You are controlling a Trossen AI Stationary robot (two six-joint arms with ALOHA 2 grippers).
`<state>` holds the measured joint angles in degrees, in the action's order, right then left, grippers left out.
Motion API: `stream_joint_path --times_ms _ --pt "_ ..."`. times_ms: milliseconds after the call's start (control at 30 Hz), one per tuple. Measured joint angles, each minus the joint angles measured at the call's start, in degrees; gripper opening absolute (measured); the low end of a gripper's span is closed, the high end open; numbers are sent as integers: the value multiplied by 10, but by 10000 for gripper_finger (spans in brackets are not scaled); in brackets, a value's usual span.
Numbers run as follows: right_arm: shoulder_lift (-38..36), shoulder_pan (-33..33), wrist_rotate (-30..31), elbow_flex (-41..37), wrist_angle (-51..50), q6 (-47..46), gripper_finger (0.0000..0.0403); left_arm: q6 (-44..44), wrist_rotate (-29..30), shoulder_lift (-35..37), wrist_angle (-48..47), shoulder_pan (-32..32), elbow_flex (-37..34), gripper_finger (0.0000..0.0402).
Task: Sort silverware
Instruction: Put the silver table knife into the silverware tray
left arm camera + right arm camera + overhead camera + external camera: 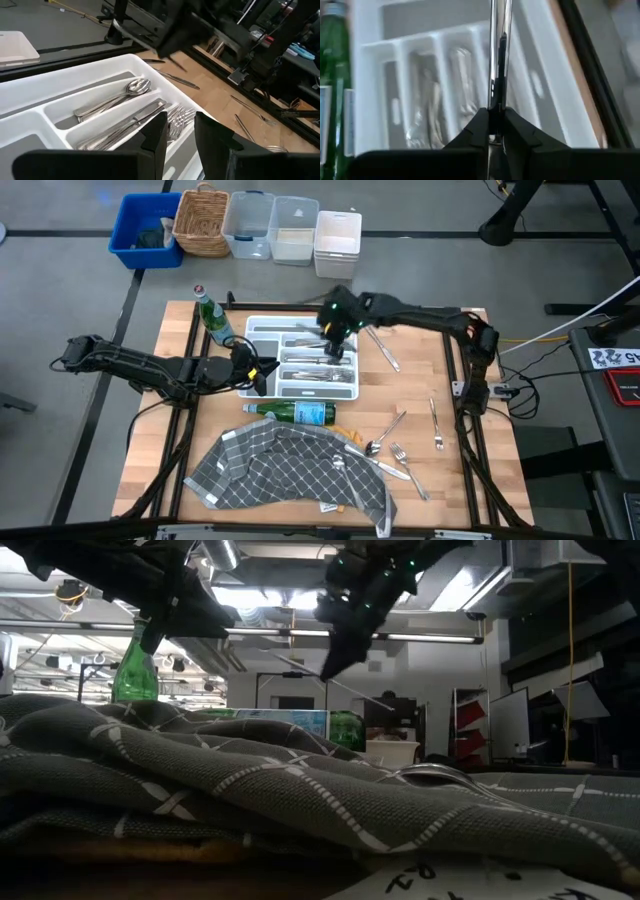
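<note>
High view: the white compartmented tray (300, 360) sits at table centre, with an upright green bottle (212, 318) at its 10 o'clock corner and a second green bottle (292, 413) lying flat just past its 6 o'clock edge. A grey checked cloth (290, 470) is spread at the table's 6 o'clock side.

The right gripper (338, 330) hangs over the tray's 1 o'clock corner. In the right wrist view its jaws are clamped on a slim silver utensil (499, 55), which stands out beyond the fingertips above the tray compartments; whether it is a fork, spoon or knife cannot be told.

The left gripper (262, 373) is at the tray's 9 o'clock edge. In the left wrist view its fingers (157, 135) stand apart with nothing between them, well above the tray rim.

Sorted silverware lies in the tray: a spoon (112, 97), a knife (131, 122) and forks (176, 120) in separate compartments. Loose silverware (398, 442) remains on the table toward 4 o'clock, and one piece (382, 350) lies just beside the tray at 3 o'clock. Bins and a wicker basket (201, 220) stand beyond the table at 12 o'clock.
</note>
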<state>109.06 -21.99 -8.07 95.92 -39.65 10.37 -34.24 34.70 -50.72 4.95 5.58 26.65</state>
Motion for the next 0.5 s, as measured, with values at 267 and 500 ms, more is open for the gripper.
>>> stream_joint_path --times_ms 267,500 --pt "44 55 1 0 35 62 45 61 0 5 5 6 0 86" --pt "92 67 33 0 36 80 46 103 0 43 1 41 0 86"
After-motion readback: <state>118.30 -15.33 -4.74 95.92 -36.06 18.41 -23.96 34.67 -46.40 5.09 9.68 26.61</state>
